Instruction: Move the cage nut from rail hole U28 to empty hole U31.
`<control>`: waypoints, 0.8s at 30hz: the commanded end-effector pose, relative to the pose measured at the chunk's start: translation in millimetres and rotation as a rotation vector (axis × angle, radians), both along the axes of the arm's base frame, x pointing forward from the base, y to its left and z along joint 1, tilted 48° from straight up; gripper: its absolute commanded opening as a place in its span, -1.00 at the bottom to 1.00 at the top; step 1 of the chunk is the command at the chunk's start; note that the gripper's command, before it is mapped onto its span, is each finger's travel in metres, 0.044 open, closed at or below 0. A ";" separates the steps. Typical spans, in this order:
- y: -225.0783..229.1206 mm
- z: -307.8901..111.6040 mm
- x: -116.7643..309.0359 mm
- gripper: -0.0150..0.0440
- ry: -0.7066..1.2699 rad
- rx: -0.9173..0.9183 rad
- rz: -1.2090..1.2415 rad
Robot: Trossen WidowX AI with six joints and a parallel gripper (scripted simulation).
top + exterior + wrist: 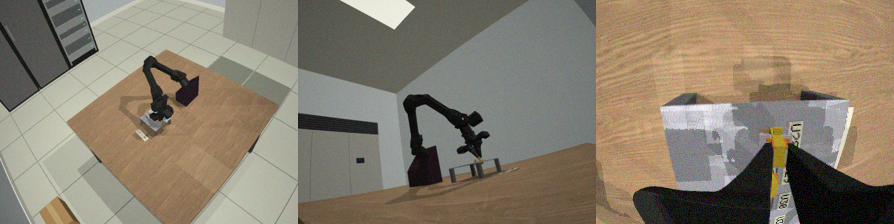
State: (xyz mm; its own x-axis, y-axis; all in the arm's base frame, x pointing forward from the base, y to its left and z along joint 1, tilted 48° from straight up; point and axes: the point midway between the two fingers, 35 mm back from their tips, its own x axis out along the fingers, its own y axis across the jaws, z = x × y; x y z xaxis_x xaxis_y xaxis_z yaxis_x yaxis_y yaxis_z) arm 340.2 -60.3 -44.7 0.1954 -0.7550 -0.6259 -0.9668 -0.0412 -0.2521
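the job looks to be at the pull-out step: the yellow nut (160, 122) (479, 158) (779, 156) is pinched between the closed-in fingers of the gripper (159, 120) (479, 157) (777, 148), beside the u28 label (796, 134) on the metal plate (149, 124) (462, 165) (691, 150). i cannot tell whether its wings have fully left the hole.

the next move calls for keeping that squeeze, drawing the nut clear of the plate, then carrying it along the row to u31, past the other nut (774, 186), which sits close by and could get knocked. after that it needs to be squared up and pressed in before letting go.

the arm (162, 68) (438, 107) rises from its base, bends high at the elbow and slopes down to the plate, with the gripper pointing downward at a slant. its fingers hide much of the row in the wrist view, so u31 itself is hard to judge.
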 end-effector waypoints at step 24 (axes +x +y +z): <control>2.1 1.3 1.1 -0.41 0.005 0.006 -0.013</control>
